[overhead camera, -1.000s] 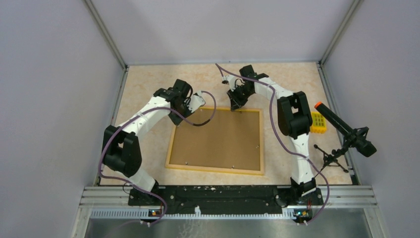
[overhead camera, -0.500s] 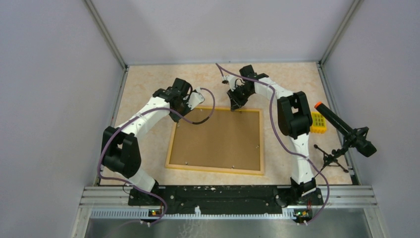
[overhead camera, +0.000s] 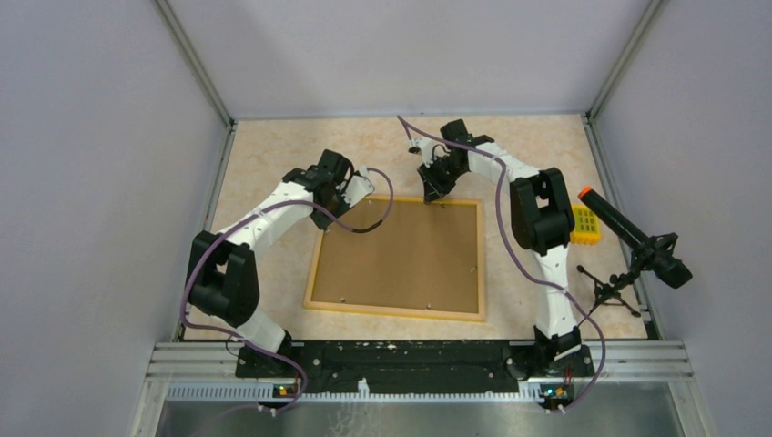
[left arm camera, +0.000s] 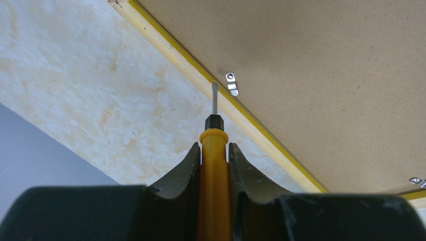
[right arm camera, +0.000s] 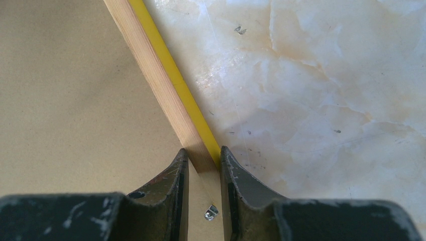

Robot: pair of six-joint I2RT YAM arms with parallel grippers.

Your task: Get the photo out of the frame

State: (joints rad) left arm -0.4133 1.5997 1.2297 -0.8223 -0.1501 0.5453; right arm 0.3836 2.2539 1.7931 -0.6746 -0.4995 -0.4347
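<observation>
I see the frame (overhead camera: pixel 401 259) face down on the table (overhead camera: pixel 273 146), photo hidden under its stiff, light back panel, so my right gripper (right arm camera: pixel 201 153) pinches the far wooden rim while my left gripper (left arm camera: pixel 215 149), clamped on a screwdriver (left arm camera: pixel 215 173), points at 1 clip (left arm camera: pixel 231 84).

We find all 3 views bright and evenly lit from overhead, with no hard glare. In the top view the arms throw only faint, soft shadows on the table (overhead camera: pixel 273 146). In the 2 wrist views the near fingers (left arm camera: pixel 178 170) are dark and soft-focused and the screwdriver (left arm camera: pixel 215 165) blurs toward the lens. The frame (left arm camera: pixel 326 75) stays sharp. The right wrist view shows a mild sheen on the table.
</observation>
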